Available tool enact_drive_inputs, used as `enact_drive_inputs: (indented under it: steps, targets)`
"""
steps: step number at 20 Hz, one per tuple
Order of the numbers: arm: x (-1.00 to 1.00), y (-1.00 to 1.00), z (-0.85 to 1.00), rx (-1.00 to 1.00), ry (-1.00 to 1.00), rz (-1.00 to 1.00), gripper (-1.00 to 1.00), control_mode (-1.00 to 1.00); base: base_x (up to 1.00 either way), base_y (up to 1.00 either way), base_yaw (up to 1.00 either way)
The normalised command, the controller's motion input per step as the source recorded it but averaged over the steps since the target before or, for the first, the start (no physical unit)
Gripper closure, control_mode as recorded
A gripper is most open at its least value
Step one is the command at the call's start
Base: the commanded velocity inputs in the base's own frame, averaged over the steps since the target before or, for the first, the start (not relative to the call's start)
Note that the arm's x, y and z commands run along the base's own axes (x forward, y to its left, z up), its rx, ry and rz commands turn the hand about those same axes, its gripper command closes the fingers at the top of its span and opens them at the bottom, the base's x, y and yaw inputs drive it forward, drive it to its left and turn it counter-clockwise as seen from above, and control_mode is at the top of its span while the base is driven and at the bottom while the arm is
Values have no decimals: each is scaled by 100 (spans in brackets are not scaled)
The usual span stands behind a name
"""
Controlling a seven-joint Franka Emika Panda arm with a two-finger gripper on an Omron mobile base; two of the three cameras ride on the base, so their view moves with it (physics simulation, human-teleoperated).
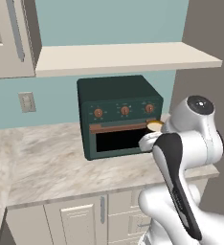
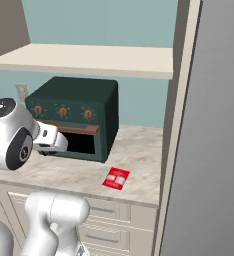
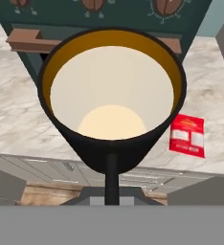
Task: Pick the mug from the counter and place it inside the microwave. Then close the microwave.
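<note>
While the mug [image 3: 112, 103] hangs above the counter [image 3: 18, 119] edge, upright with its mouth toward the hand camera and its cream inside holding nothing, the gripper [image 3: 111, 189] is pinched on its handle, just before the dark green toaster oven [image 1: 118, 115], a red packet [image 2: 116, 178] lying beside.

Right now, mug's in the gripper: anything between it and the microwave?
Cannot tell: no microwave is in view. The gripper holds the mug above the counter in front of the green toaster oven.
</note>
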Motion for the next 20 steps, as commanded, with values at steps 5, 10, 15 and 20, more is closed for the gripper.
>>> enact_drive_inputs:
  steps: [5, 10, 15, 20]
  targets:
    - [14, -5, 0, 0, 0, 0, 100, -100, 0, 0, 0]
    - [16, 0, 0, 0, 0, 0, 100, -100, 0, 0, 0]
    - [4, 0, 0, 0, 0, 0, 100, 100, -12, -12, 2]
    - [0, 0, 0, 0, 0, 0, 100, 100, -69, -7, 8]
